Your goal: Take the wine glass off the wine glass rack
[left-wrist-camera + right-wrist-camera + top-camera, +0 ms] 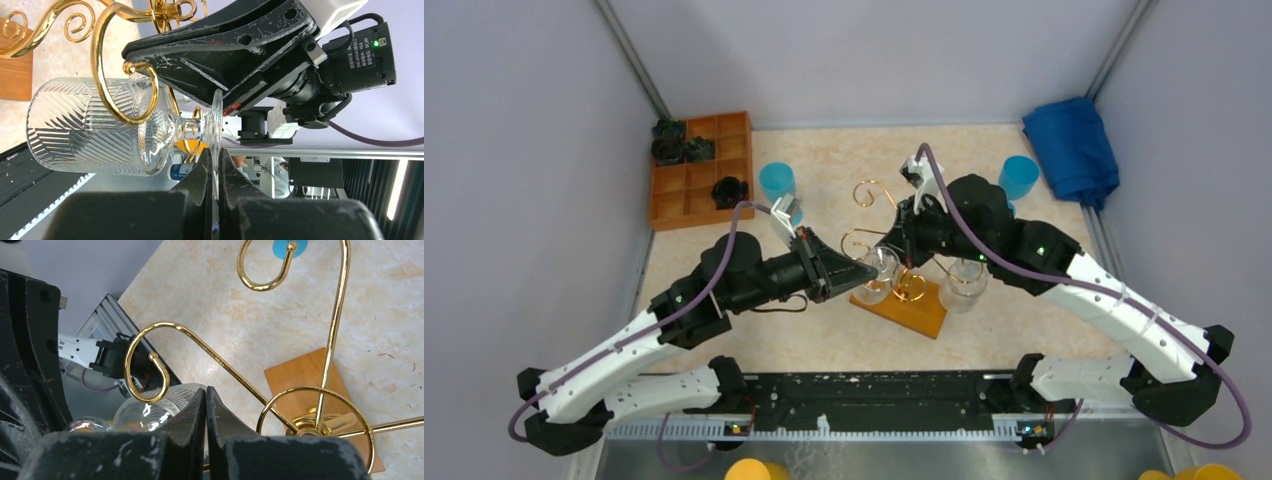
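The wine glass rack (874, 192) is a gold wire stand on an orange-brown wooden base (916, 312) at mid-table. A ribbed clear wine glass (881, 275) hangs on one curled arm. In the left wrist view its bowl (95, 132) lies sideways under a gold curl (102, 95). My left gripper (215, 152) is shut on the rim of the glass's foot; it also shows from above (869, 270). My right gripper (206, 392) is shut, lying over the rack arm just above that foot (902, 240). Whether it pinches anything is hidden. A second glass (964, 285) hangs to the right.
An orange compartment tray (686, 195) with black parts sits back left. Two blue cups (776, 182) (1019, 175) stand behind the rack. A blue cloth (1072, 148) lies back right. Grey walls close in on both sides.
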Available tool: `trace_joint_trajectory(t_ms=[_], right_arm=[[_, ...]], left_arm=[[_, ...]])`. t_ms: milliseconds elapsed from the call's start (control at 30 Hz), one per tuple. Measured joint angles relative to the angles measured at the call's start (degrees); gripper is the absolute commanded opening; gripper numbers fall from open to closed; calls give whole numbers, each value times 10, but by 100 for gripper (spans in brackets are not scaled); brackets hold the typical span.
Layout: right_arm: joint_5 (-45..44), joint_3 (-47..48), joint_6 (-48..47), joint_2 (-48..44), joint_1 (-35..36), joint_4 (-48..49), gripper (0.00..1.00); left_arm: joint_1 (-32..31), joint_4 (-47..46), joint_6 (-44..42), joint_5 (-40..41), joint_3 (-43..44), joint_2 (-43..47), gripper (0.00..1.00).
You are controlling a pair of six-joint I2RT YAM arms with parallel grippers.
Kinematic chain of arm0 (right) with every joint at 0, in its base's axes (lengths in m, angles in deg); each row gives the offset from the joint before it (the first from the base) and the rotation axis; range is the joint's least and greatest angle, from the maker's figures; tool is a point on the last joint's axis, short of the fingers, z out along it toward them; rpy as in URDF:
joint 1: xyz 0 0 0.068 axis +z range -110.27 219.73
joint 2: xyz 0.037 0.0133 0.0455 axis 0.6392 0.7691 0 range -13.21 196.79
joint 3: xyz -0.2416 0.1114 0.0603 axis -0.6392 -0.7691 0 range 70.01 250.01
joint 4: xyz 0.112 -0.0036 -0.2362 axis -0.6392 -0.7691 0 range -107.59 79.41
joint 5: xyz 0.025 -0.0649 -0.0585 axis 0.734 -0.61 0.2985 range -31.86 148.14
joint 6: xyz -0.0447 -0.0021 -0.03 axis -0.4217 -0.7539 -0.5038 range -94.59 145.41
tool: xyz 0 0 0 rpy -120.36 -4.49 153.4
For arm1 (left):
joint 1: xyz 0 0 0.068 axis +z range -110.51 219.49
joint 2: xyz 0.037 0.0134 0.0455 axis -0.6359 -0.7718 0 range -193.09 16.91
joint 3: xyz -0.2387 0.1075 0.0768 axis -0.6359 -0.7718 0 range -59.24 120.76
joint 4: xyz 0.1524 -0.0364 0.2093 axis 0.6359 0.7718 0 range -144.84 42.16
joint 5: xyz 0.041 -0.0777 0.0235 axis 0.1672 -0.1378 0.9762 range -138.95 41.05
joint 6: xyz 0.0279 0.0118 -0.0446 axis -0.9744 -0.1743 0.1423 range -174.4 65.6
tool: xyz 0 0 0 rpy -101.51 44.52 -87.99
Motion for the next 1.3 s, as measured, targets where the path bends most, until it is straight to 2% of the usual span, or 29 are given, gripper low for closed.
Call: trace_joint_trajectory(t_ms=[433,733,1000,1300], right_arm=[[8,0,0,8,0,1,0],[14,0,3,8,0,1,0],[14,1,3,8,0,1,0],[10,48,-3,8,0,-12,0]], left_arm=[[0,61,9,49,-24,101,0],[0,181,10,154,27,141,0],[0,242,-50,274,113,102,0],[0,205,-163,346,212,9,0]])
